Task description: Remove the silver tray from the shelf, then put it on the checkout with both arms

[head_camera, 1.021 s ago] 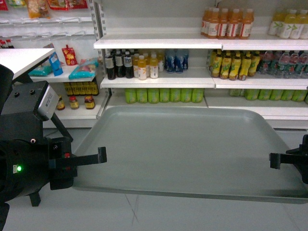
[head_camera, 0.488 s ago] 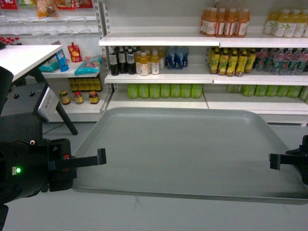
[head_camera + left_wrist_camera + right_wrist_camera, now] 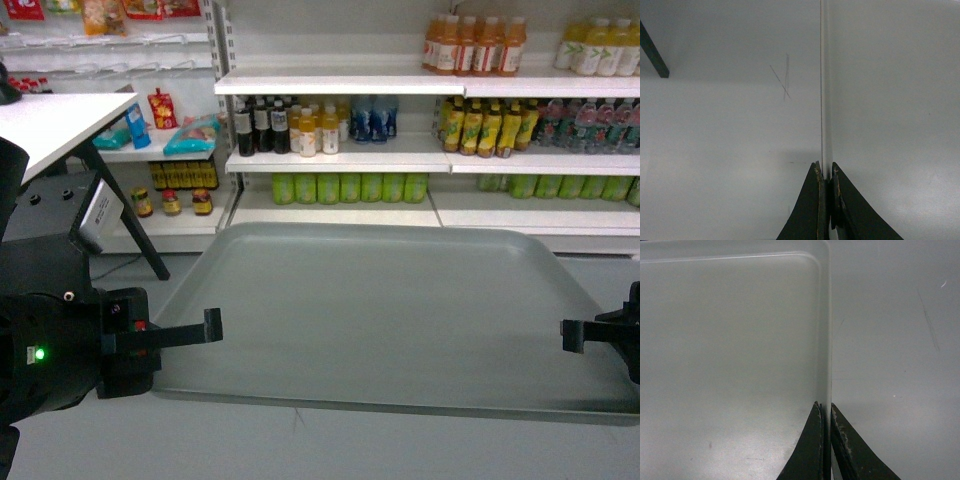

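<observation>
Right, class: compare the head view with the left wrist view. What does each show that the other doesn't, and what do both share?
Only the head view shows the whole silver tray held level over the floor, both grippers at its side edges, the drink shelves behind and the checkout at left. Only the left wrist view shows the rim edge-on, pinched between the fingers. Both show the tray, the left gripper, a black table leg and grey floor.
</observation>
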